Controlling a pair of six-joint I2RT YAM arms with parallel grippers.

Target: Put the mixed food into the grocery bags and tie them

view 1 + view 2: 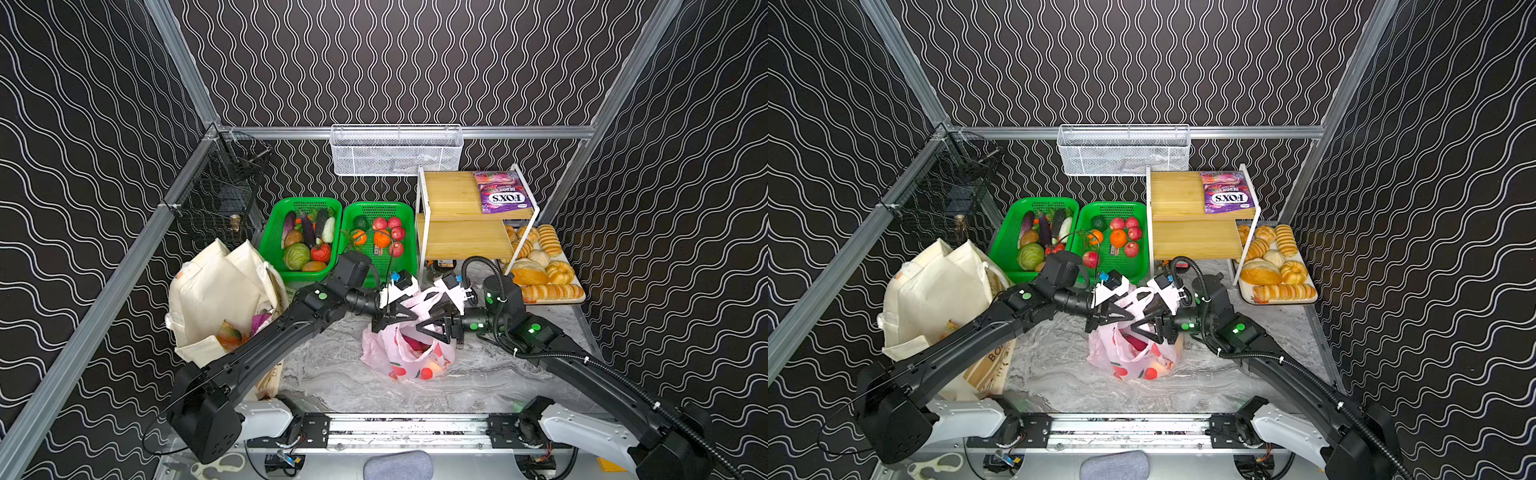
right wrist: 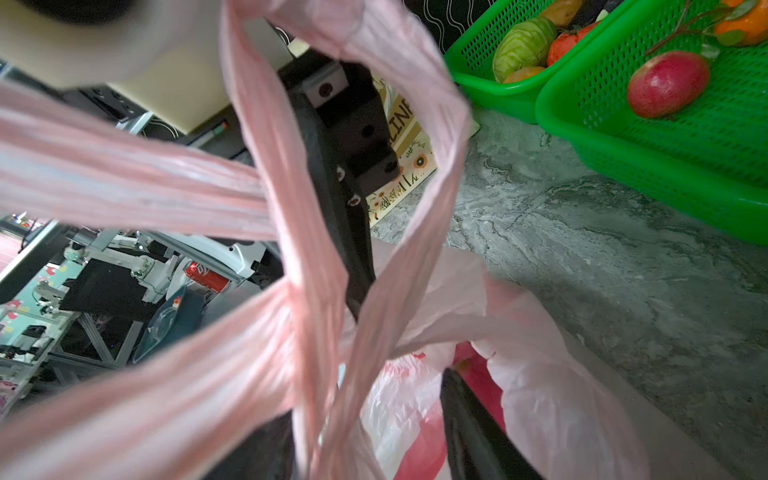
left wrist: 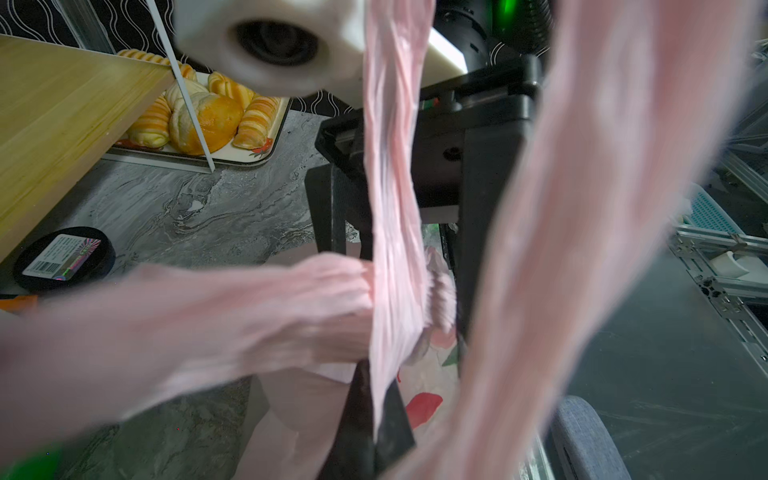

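Note:
The pale-pink plastic grocery bag [image 1: 409, 355] [image 1: 1133, 357] stands mid-table, with red fruit [image 1: 415, 345] showing through its mouth. Its two loop handles [image 2: 316, 291] are raised and crossed above it. My left gripper [image 1: 409, 318] [image 3: 376, 415] is shut on one handle strip [image 3: 390, 249]. My right gripper [image 1: 428, 318] [image 2: 365, 415] faces it, jaws apart, with handle strips hanging loosely between its fingers. The cream canvas tote [image 1: 220, 291] [image 1: 934, 291] slumps at the left. An orange packet [image 1: 230, 334] and a purple packet [image 1: 259, 322] show in its mouth.
Two green baskets [image 1: 270, 232] [image 1: 411, 249] of produce stand behind the bag. A wooden shelf [image 1: 453, 199] at the back right carries a purple FOX'S packet [image 1: 500, 193]. Beside it is a tray of bread rolls [image 1: 582, 297]. A black round tin [image 3: 62, 257] lies under the shelf.

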